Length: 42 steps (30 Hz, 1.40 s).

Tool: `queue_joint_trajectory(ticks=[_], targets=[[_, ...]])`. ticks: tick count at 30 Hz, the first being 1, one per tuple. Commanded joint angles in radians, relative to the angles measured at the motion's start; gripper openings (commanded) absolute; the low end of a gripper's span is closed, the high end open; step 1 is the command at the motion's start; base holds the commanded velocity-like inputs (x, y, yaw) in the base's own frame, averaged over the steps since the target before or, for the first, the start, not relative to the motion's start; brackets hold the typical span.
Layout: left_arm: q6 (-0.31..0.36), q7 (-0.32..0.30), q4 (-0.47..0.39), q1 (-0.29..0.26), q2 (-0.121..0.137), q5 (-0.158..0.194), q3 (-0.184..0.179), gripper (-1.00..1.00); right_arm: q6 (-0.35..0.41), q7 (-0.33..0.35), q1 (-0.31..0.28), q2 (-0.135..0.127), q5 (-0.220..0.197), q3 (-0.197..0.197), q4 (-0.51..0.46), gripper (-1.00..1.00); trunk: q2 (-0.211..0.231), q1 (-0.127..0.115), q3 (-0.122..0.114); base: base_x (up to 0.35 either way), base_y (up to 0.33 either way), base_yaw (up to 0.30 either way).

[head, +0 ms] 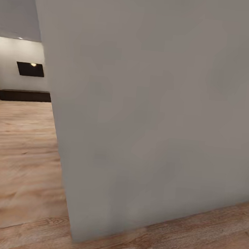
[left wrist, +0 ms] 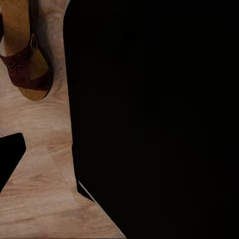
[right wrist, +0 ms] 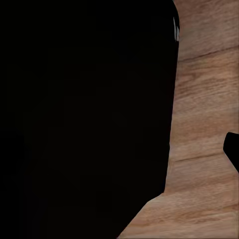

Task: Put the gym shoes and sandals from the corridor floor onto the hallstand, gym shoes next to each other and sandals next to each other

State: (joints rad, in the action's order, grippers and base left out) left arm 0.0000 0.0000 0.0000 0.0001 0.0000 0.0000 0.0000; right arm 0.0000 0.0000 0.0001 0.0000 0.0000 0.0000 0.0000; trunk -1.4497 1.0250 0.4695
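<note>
Grey wall (head: 152,115) close up in head view, wood plank corridor floor (head: 18,160) running past on the left toward a dark low cabinet (head: 24,95) and black wall panel (head: 30,69). 1 brown sandal (left wrist: 26,59) lying flat on floor in left wrist view, beside a large black shape (left wrist: 154,114). Same black mass (right wrist: 84,114) over planks in right wrist view. Claw states: cannot tell, both.
</note>
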Motion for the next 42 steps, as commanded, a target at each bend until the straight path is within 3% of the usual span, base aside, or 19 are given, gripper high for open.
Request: queue_joint_trajectory(ticks=[1, 8, 19, 26, 35, 42], targets=[[-0.006, -0.004, -0.006, 0.0, -0.005, -0.006, 0.002, 1.0, -0.002, -0.003, -0.006, 0.006, 0.004, 0.006, -0.006, 1.0, 0.0, 0.0, 0.0, -0.076, -0.105, 0.0], [-0.022, -0.003, -0.015, 0.0, -0.005, -0.003, 0.002, 1.0, -0.003, -0.003, -0.008, 0.02, 0.005, 0.007, -0.029, 1.0, 0.0, 0.0, 0.0, -0.033, -0.045, 0.0], [-0.081, -0.003, -0.023, 0.0, -0.003, -0.002, 0.002, 1.0, -0.017, 0.0, -0.008, 0.014, 0.004, 0.005, -0.058, 1.0, 0.0, 0.0, 0.0, -0.002, -0.135, 0.0], [-0.082, -0.003, -0.041, -0.001, -0.001, -0.002, 0.002, 1.0, -0.018, -0.002, -0.008, 0.008, 0.005, 0.005, -0.086, 1.0, 0.0, 0.0, 0.0, 0.0, -0.265, 0.0], [-0.083, 0.004, -0.092, -0.006, 0.011, -0.004, 0.002, 1.0, -0.051, -0.006, -0.008, -0.03, 0.007, 0.006, -0.118, 1.0, 0.0, 0.0, 0.0, 0.0, -0.273, 0.0], [-0.085, 0.01, -0.132, -0.044, 0.04, -0.011, 0.002, 1.0, -0.091, -0.026, -0.008, -0.07, 0.008, 0.005, -0.158, 1.0, 0.0, 0.0, 0.0, 0.0, -0.128, 0.0]])
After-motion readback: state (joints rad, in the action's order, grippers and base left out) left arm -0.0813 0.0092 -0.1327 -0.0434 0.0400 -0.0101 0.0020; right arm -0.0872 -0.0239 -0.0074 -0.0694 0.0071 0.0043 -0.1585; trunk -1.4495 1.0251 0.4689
